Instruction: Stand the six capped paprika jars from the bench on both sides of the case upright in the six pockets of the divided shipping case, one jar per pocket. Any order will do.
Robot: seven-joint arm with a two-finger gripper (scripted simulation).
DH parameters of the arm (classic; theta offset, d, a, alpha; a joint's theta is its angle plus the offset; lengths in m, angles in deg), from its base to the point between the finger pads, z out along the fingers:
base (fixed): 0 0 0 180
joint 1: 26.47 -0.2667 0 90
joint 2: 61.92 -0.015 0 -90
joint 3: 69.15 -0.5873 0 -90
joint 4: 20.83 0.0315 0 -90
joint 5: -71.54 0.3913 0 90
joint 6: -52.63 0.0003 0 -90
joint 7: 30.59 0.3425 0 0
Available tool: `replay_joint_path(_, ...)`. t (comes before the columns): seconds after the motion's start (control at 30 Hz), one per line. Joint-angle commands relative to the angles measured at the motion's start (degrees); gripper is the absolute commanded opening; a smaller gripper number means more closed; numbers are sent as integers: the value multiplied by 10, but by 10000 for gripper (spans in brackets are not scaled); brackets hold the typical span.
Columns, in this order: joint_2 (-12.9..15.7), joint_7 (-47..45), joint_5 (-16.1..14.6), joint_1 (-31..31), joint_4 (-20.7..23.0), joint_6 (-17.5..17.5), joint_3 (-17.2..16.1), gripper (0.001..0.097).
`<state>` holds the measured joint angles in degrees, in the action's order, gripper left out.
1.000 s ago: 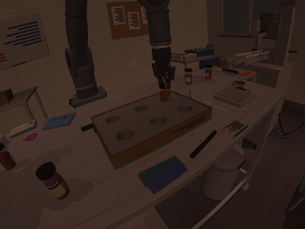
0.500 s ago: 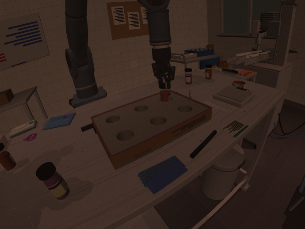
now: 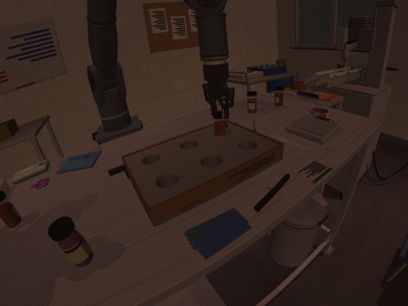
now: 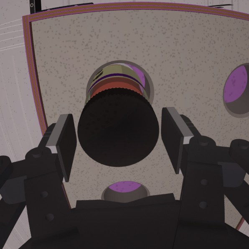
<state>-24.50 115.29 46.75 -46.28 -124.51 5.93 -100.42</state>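
Observation:
A paprika jar stands upright in the far corner pocket of the shipping case, its lower half hidden in the pocket and its black cap sticking out. My gripper hangs open around the cap and holds nothing. The other five pockets are empty. Two jars stand on the bench beyond the case to the right. A purple-and-yellow jar stands near the front left, and a red jar stands at the left edge, partly cut off.
The case's raised rim runs close beside the filled pocket. A scale, a black bar, blue gloves, a blue notebook and scissors lie on the bench around the case. The arm's base stands behind.

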Motion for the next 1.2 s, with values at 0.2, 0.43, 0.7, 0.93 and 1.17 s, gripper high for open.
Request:
replay_joint_path(0.2,0,0,0,0,0,0,0,660)
replay_joint_path(0.43,0,0,0,0,0,0,0,660)
replay_joint_path(0.7,-23,-16,19,9,18,-37,-13,660)
replay_joint_path(0.93,-71,-52,60,27,70,-131,-37,660)
replay_joint_path(1.17,-75,-55,64,28,76,-141,-39,660)
